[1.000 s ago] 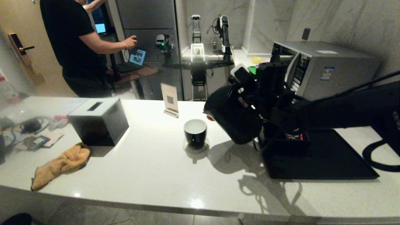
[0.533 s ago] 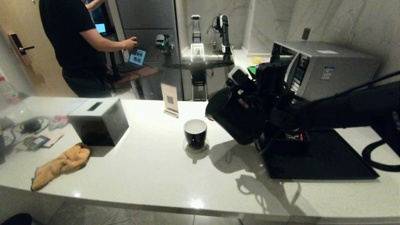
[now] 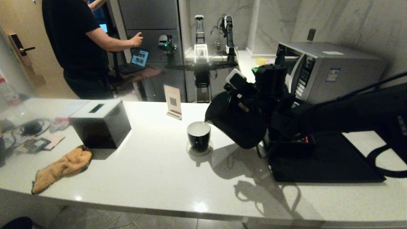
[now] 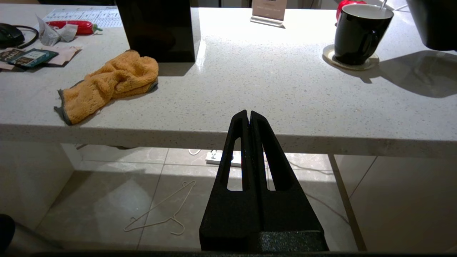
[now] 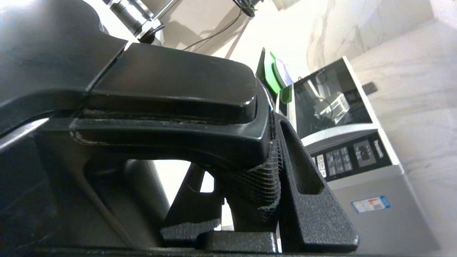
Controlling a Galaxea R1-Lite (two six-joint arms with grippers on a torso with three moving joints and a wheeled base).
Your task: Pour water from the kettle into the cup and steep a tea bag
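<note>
- The kettle (image 3: 237, 122) is in the air, tilted with its spout low over the rim of the cup (image 3: 198, 135); in the left wrist view a thin stream (image 4: 385, 3) seems to run down into the cup, so I judge that pouring is in progress.
- The cup stands upright on a pale coaster (image 4: 348, 63) on the counter (image 3: 152, 165); I cannot tell how full it is.
- My right gripper (image 5: 246, 185) is clamped on the kettle handle (image 5: 171, 107); the fingers press it from both sides.
- My left gripper (image 4: 248, 117) is parked in front of the counter edge, fingers pressed together, holding nothing.
- What is left, as I judge: to finish the pour, to bring the kettle back toward the black tray (image 3: 327, 162); then the tea bag; I see no bag in the cup, so steeping is not begun.
- Further out: a black box (image 3: 100, 122), an orange cloth (image 3: 63, 167); not involved.
</note>
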